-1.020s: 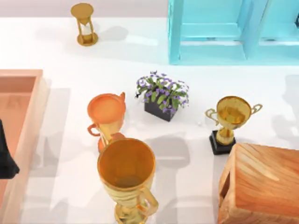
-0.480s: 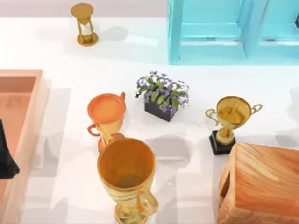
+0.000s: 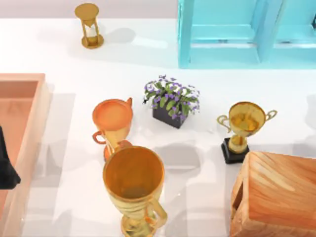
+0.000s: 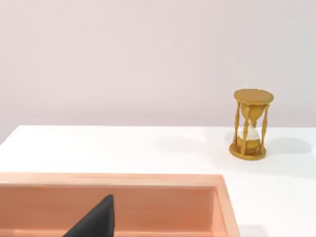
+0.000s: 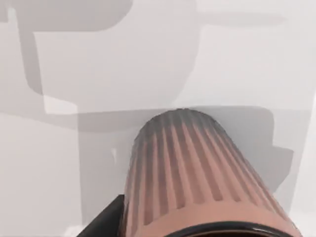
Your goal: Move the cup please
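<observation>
**Ribbed cup in the right arm's grasp, above open bench**

The right end effector (image 5: 187, 227) is clenched on the ribbed terracotta-pink cup (image 5: 192, 168), one dark finger (image 5: 106, 219) against its wall. The cup hangs over bare white bench (image 5: 59, 163), its shadow beneath. To carry it well, keep it level, travel slowly, and set it down on open bench. The left end effector (image 3: 6, 165) is parked over the peach wooden tray (image 3: 34, 84) at the bench's left edge; I cannot tell its grip.

On my table (image 3: 74, 59) the hourglass (image 3: 89, 25) stands far back left, the flower pot (image 3: 171, 100) mid-table between two trophies (image 3: 113, 121), the crate (image 3: 276, 195) front right.
</observation>
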You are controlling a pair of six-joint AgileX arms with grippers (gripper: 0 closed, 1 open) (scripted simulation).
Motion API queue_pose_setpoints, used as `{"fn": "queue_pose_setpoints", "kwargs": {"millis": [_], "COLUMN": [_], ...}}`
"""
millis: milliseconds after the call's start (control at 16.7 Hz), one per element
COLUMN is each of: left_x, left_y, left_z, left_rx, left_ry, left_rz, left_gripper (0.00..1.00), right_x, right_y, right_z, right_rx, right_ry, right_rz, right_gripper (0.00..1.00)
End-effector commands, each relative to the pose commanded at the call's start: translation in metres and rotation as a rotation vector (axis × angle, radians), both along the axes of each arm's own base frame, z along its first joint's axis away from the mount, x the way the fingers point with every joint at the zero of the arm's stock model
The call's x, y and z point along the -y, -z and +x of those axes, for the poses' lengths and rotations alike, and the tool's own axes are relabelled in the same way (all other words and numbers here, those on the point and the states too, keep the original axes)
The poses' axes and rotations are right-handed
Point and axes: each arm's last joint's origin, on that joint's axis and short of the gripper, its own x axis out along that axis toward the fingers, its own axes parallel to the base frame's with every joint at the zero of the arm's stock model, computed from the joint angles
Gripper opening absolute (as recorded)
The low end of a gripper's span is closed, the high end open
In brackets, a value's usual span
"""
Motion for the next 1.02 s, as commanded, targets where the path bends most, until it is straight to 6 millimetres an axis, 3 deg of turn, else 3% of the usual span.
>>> {"fn": "queue_pose_setpoints", "kwargs": {"millis": [600, 1020], "left_x": [0.0, 0.0], "left_y": [0.0, 0.0], "left_z": [0.0, 0.0], "left_rx": [0.0, 0.0], "left_ry": [0.0, 0.0], "left_rz": [0.0, 0.0], "left_gripper": [1.0, 1.0], "right_x": [0.0, 0.0], "right_y": [0.0, 0.0], "right_z": [0.0, 0.0], "right_rx": [0.0, 0.0], "right_ry": [0.0, 0.0], "right_rz": [0.0, 0.0], "right_gripper": [0.02, 0.0]}}
